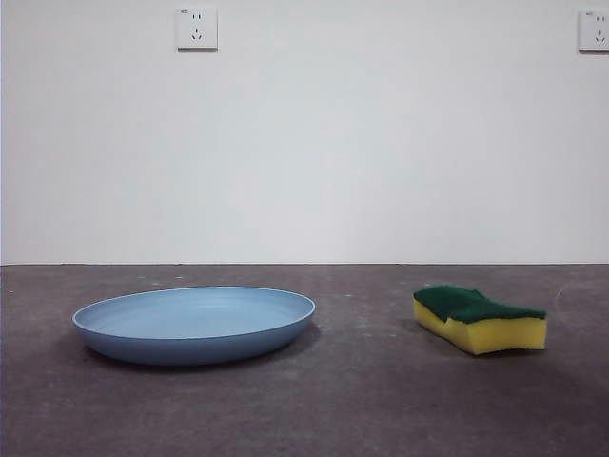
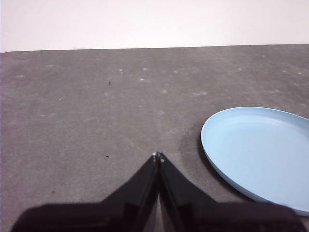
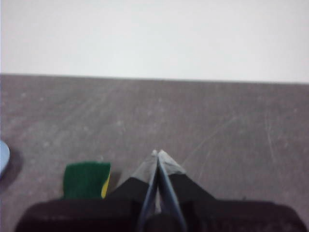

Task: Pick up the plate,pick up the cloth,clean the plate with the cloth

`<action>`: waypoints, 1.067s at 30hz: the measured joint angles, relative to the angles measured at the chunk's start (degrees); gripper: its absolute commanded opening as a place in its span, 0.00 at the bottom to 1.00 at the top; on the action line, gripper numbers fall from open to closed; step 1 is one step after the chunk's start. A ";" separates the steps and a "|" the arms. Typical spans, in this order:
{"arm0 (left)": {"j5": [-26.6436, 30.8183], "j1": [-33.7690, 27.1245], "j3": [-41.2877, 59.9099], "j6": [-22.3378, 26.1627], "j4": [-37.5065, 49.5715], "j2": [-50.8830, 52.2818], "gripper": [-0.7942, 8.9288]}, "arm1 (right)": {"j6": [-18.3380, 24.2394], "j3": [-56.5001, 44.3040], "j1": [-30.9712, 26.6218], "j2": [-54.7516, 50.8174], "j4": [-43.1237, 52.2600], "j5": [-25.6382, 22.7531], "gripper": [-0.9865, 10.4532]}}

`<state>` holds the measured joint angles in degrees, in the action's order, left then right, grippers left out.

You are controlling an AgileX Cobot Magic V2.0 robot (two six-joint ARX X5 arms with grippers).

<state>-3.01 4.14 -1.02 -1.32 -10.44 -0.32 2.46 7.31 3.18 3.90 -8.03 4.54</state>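
— What's the biggest thing you see from where you stand?

— The table [image 1: 314, 409], dark grey and scuffed, running back to a plain white wall [image 1: 314, 152] with two sockets high up, one [image 1: 197, 29] above the plate's side and another [image 1: 594, 30] at the far edge.

— And on the table?

— The plate [image 1: 194, 324], light blue, wide and shallow, sitting flat on the left side in the front view. Well apart from it, over on the right, lies the cloth [image 1: 481, 319], really a wavy-edged sponge, yellow foam with the dark green layer facing up. Nothing touches either one.

— The arms?

— Neither shows from the front. The left hand [image 2: 158, 154] hangs over bare table with its jaws pressed together to a point, the plate [image 2: 260, 154] near it off to one side. The right hand [image 3: 158, 152] is pressed together too, holding nothing, the cloth [image 3: 87, 180] just beside it and a sliver of the plate [image 3: 3, 157] at the frame's edge.
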 measured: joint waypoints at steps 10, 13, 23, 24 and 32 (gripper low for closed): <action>0.00 -0.02 0.00 0.00 0.00 0.02 0.08 | -2.25 -6.21 0.00 -3.67 -0.09 1.31 0.09; 0.00 0.00 0.00 0.00 0.00 0.02 0.08 | -3.17 -6.29 0.02 -3.65 -1.62 1.49 0.09; 0.00 0.00 0.02 0.00 0.00 0.02 0.08 | -12.26 -6.29 0.00 -3.58 -1.60 1.22 0.09; 0.00 0.00 0.02 0.00 0.00 0.00 0.08 | -12.61 -6.29 0.00 -3.58 -1.60 1.22 0.09; 0.00 0.00 0.00 0.00 0.00 0.00 0.08 | -13.44 -6.29 0.00 -3.58 -1.60 1.20 0.09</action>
<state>-3.01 4.14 -1.02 -1.32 -10.44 -0.32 -10.98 1.02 3.18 0.32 -9.63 5.74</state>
